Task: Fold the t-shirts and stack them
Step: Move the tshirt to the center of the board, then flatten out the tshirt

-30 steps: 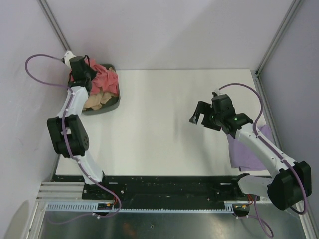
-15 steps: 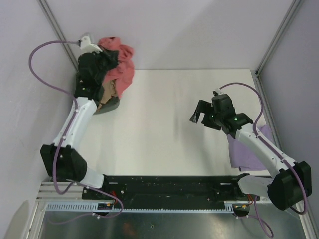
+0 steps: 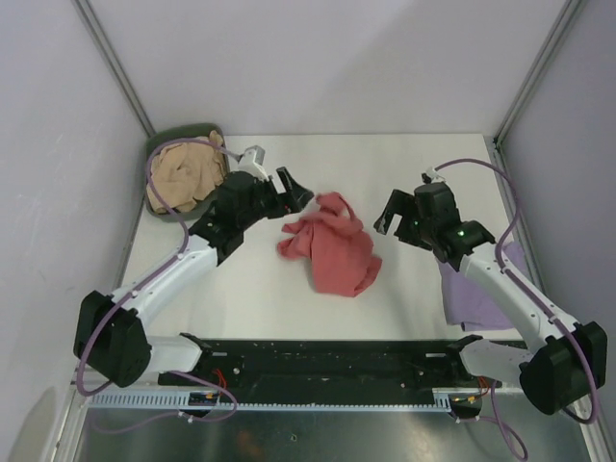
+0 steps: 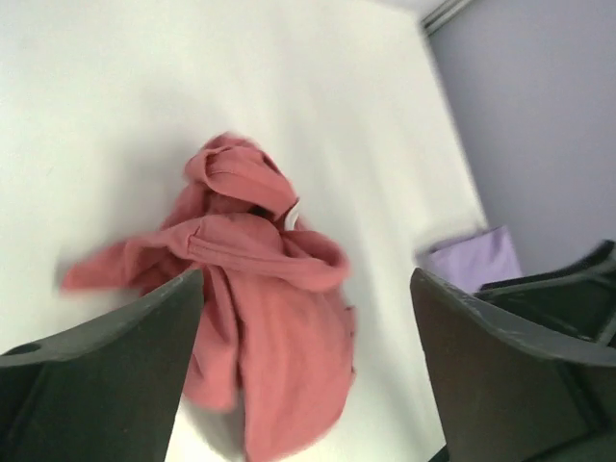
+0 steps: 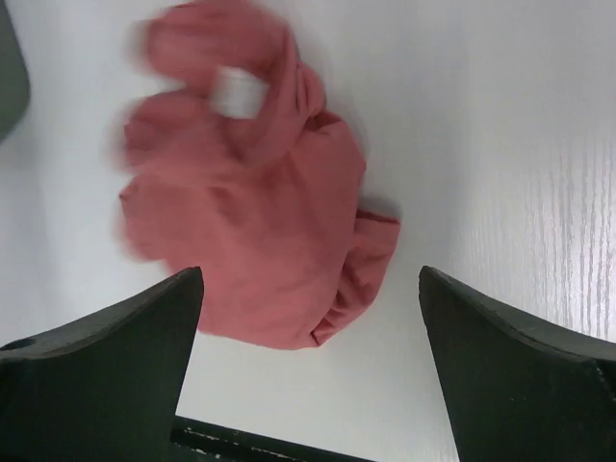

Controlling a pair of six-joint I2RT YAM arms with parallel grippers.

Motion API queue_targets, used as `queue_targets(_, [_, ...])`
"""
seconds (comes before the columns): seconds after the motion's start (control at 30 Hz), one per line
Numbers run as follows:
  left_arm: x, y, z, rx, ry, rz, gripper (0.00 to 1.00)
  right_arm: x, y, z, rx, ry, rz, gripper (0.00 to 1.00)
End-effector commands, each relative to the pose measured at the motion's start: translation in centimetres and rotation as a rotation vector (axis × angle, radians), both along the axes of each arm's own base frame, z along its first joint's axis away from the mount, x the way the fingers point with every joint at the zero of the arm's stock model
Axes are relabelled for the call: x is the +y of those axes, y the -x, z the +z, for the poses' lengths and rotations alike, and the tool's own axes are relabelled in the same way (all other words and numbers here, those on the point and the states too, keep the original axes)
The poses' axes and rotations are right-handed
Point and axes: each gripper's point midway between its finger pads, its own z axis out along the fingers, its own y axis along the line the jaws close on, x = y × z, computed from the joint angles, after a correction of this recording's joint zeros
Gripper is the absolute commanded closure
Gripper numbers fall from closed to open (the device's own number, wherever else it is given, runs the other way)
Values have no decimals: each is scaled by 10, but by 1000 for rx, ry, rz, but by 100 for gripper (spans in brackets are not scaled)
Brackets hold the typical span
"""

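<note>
- Whereas the left gripper (image 3: 296, 190) held it above the dark green oval bin (image 3: 171, 138) a moment ago, the crumpled salmon-red cotton t-shirt (image 3: 332, 252) now lies dropped mid-way on the white bench (image 3: 279, 308), ready for spreading.
- Both the left and the right gripper (image 3: 395, 214) gape wide and hold nothing.
- Three tees: the salmon one, a tan-beige t-shirt (image 3: 183, 175) in the one bin, and a pale lavender t-shirt (image 3: 476, 300) at the right edge.

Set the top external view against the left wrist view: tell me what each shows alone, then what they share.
Only the top external view shows the tan-beige t-shirt heaped in the dark green bin, and both arms whole, the right gripper open. Only the left wrist view shows the left gripper from within, its fingers wide apart above the cloth's hems. Both show the salmon-red t-shirt crumpled on the white table and the lavender t-shirt at the table's right edge.
</note>
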Motion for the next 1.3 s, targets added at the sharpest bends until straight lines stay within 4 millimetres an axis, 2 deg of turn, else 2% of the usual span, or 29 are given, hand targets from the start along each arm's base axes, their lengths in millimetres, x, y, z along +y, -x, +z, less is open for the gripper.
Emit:
queue_targets(0.0, [31, 5, -36, 142, -39, 41, 5, 4, 3, -11, 36, 45, 6, 2])
queue_targets(0.07, [42, 16, -48, 174, -63, 50, 5, 9, 8, -20, 57, 83, 20, 2])
queue_targets(0.17, [53, 38, -76, 241, -90, 57, 12, 25, 18, -32, 79, 122, 61, 2])
queue_targets(0.3, [65, 64, -114, 329, -107, 73, 19, 63, 32, -45, 73, 150, 165, 6])
queue_targets(0.4, [67, 76, -129, 370, -97, 70, 22, 89, 36, -54, 68, 146, 230, 9])
queue_targets(0.7, [70, 93, -153, 438, -88, 86, 25, 128, 40, -83, 76, 236, 331, 18])
queue_targets(1.0, [72, 101, -160, 457, -80, 91, 26, 171, 50, -109, 79, 419, 427, 22])
queue_targets(1.13, [73, 104, -162, 462, -72, 98, 26, 178, 54, -129, 117, 484, 450, 24])
queue_targets(1.27, [73, 105, -163, 467, -70, 96, 26, 174, 53, -147, 154, 549, 444, 30])
